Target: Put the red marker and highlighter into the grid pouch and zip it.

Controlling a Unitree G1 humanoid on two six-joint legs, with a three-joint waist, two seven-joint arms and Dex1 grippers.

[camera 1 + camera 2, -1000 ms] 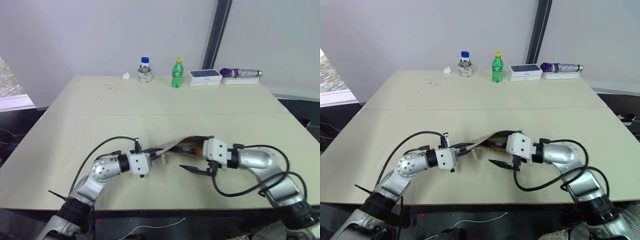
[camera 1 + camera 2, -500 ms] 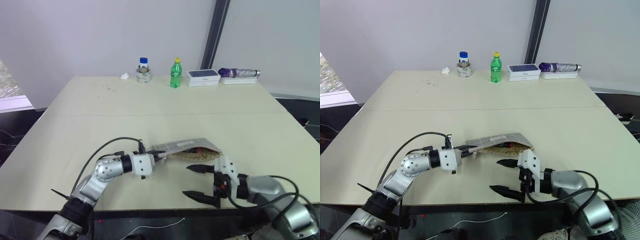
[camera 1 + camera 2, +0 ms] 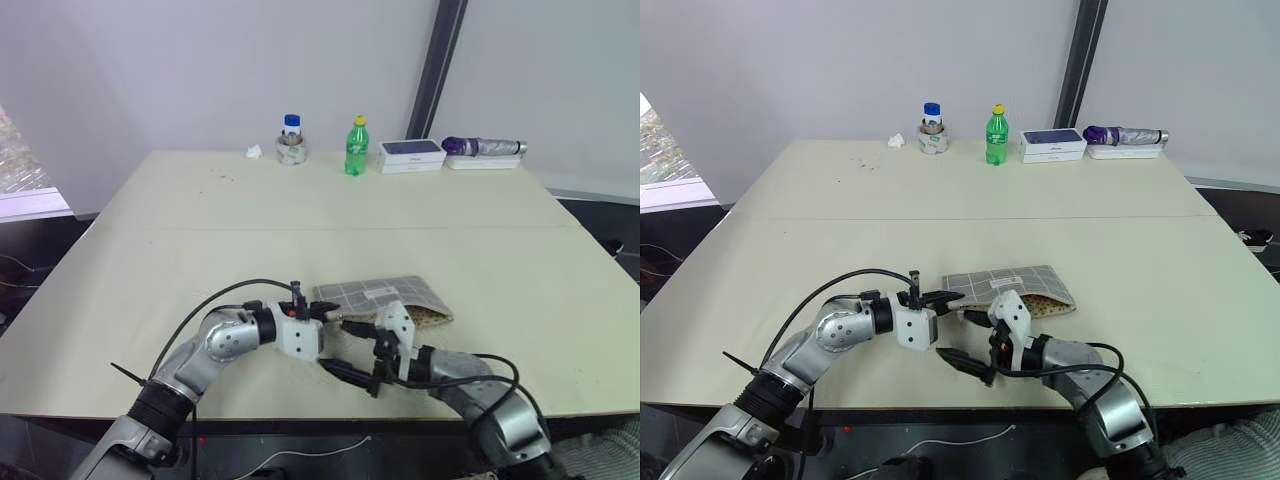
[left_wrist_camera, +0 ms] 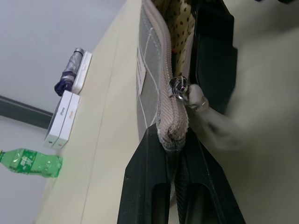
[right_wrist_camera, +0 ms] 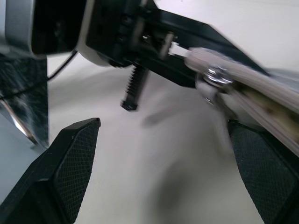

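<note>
Grid pouch [image 3: 385, 297] is held up by its end over the tan table [image 3: 300, 215] near its front edge, just past both grippers; its mouth gapes, dotted lining showing, and whether the marker and highlighter are inside cannot be told; the left gripper [image 4: 172, 140], fingers pressed together, pinches the pouch's zipper end, the metal slider and white pull [image 4: 189, 93] sitting just beyond that pinch; the right gripper [image 3: 965, 340], fingers spread wide, hovers at about 7 o'clock of the pouch, close beside the pull; the step in hand looks to be the zipping; next, the right gripper would need to close on the pull and draw it along toward 3 o'clock while the left anchors the end; bottles [image 3: 355, 146] and boxes [image 3: 410, 154] line the far edge at 12 o'clock.
</note>
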